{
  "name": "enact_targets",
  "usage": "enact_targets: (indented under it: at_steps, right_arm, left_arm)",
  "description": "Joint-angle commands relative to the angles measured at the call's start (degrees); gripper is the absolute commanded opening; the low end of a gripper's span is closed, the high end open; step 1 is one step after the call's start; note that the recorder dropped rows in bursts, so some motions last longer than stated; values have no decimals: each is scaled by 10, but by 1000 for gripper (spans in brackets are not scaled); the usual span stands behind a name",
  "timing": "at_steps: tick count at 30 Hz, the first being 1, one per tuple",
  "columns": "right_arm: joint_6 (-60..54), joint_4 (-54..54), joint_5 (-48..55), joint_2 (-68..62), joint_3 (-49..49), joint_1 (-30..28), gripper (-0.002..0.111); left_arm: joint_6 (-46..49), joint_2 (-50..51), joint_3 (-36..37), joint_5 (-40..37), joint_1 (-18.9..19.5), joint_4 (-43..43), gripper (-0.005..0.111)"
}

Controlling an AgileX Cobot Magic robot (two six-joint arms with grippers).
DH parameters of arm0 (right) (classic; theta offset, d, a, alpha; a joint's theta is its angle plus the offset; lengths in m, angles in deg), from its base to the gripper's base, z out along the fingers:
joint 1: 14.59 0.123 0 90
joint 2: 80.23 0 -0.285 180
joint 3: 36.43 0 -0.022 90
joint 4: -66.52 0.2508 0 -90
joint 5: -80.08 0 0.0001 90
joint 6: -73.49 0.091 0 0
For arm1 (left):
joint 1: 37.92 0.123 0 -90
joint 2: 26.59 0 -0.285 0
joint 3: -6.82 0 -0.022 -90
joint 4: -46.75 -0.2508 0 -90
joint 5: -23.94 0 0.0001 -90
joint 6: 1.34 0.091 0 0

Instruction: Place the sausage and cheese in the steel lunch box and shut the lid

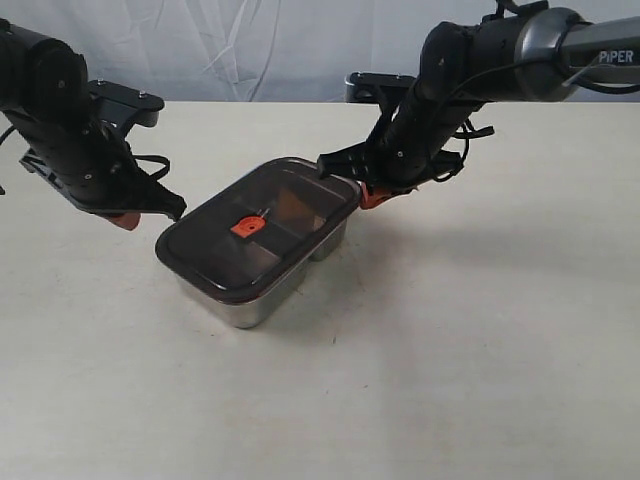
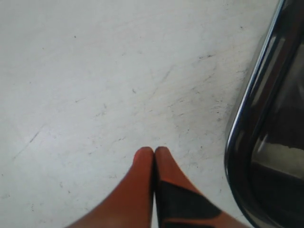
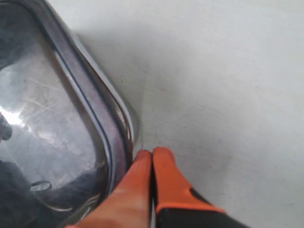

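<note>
Both tools are pinched narrow, orange fingertips pressed together, holding nothing. The left tool (image 2: 154,152) hangs low over the bare bench (image 1: 480,350), and the lid's (image 1: 215,245) rounded corner lies near its tips, off to one side and apart from them. The right tool (image 3: 152,153) has its tips just beside the rim of the steel lunch box (image 1: 250,305) at the opposite corner; whether they touch cannot be told. The lid sits flat on the box, between the two tools, with its orange tab (image 1: 248,226) at the centre. Through the smoky lid a dim brown patch (image 1: 293,205) shows in the compartment nearer the right tool. What it is cannot be told.
</note>
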Motion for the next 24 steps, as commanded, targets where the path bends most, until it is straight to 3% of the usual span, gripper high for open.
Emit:
enact_targets:
  at_steps: [1, 17, 24]
  right_arm:
    - [-3, 4, -1, 0, -5, -1, -1]
    - [-4, 1, -4, -20, -25, -1, -1]
    - [46, -85, 40, -22, -34, -1, -1]
  left_arm:
    - [-4, -5, 1, 8, -1, -3, 0]
    - [-4, -5, 1, 8, -1, -1, 0]
    - [-4, -5, 1, 8, -1, -6, 0]
